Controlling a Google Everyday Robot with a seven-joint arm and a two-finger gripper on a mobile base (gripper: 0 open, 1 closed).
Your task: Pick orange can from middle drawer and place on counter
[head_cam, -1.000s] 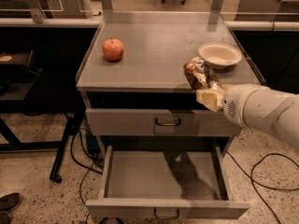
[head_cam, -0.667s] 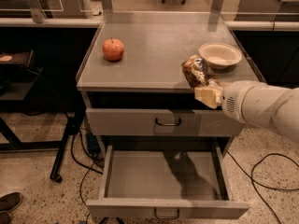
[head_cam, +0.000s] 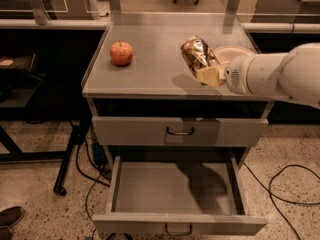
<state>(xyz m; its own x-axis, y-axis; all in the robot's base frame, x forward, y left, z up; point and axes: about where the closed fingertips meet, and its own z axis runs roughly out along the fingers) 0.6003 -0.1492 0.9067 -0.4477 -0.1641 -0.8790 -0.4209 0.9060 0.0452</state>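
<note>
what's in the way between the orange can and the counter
Nothing visible. The gripper holds the orange can above a bare part of the counter, front right. The bowl sits just beyond it, and the apple is well to the left.

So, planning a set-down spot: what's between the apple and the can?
Only bare counter, per the camera view. The gripper holds the can above it, beside the bowl.

Warm, dim overhead light. Gripper (head_cam: 206,71) gripping orange can (head_cam: 196,53) over counter (head_cam: 150,76) near right casts soft shadow left. Can glints; arm (head_cam: 280,76) shades middle drawer (head_cam: 145,189) floor.
</note>
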